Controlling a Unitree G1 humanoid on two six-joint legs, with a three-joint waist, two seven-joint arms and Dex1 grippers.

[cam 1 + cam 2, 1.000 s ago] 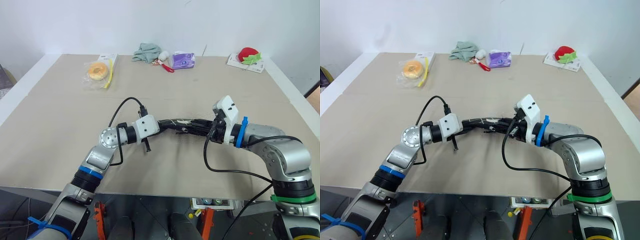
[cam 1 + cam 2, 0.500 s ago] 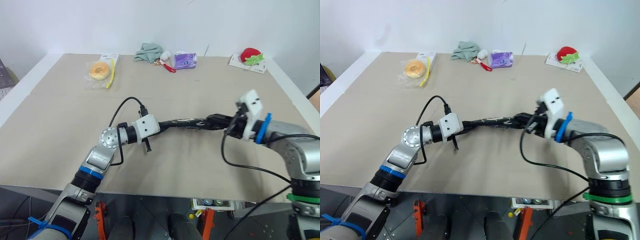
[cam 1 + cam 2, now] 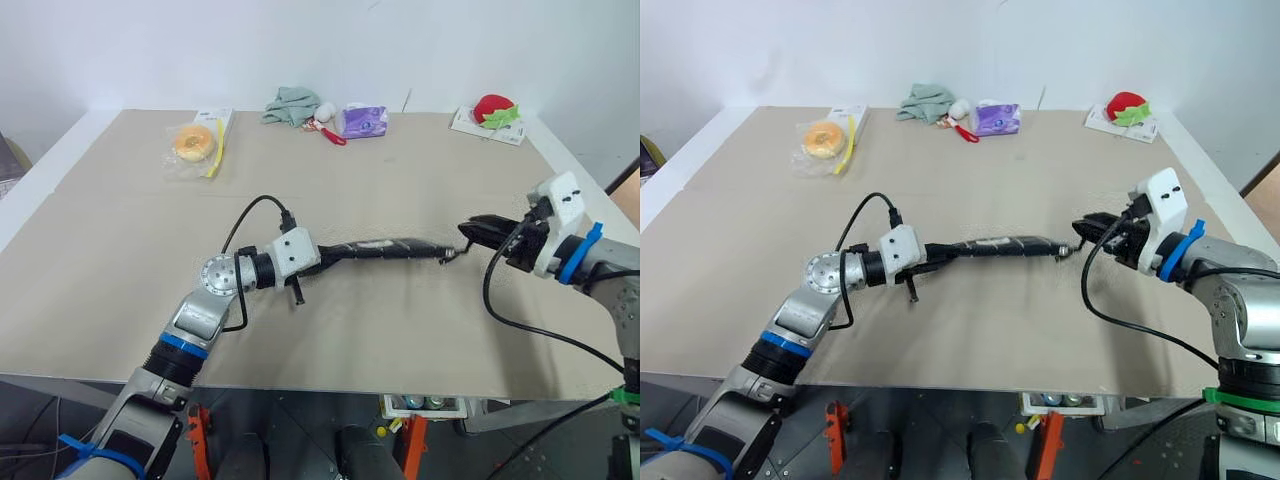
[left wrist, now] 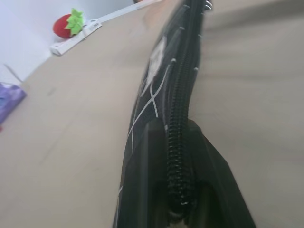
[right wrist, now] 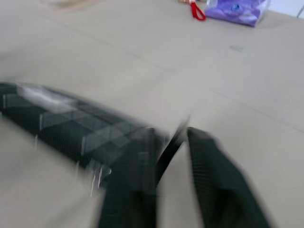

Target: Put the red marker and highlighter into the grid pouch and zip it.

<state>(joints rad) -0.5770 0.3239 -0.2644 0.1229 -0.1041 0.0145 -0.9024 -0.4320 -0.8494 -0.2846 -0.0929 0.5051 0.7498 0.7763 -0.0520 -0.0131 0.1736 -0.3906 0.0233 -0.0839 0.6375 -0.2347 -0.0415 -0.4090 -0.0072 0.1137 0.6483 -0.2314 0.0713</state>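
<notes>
The grid pouch [image 3: 385, 249] is stretched out edge-on just above the table's middle, zipper side up. My left gripper [image 3: 332, 257] is shut on its left end, and its fingers [image 4: 152, 142] flank the zipper there. Just past the pouch's right end, my right gripper [image 3: 468, 231] stands open. The thin black pull cord [image 5: 171, 142] runs loosely between its fingers [image 5: 209, 161]. The red marker and the highlighter are hidden.
Along the table's far edge lie a bagged doughnut [image 3: 195, 143], a green cloth [image 3: 292, 103], a red-handled item [image 3: 331, 134], a purple packet [image 3: 364, 121] and a strawberry toy [image 3: 496, 108] on a white card. The table's right edge [image 3: 590, 200] is near my right arm.
My right gripper has travelled to the right along the pouch and past its end, and its fingers have drawn closer together. The pouch now lies straight. The left hand has stayed in place.
</notes>
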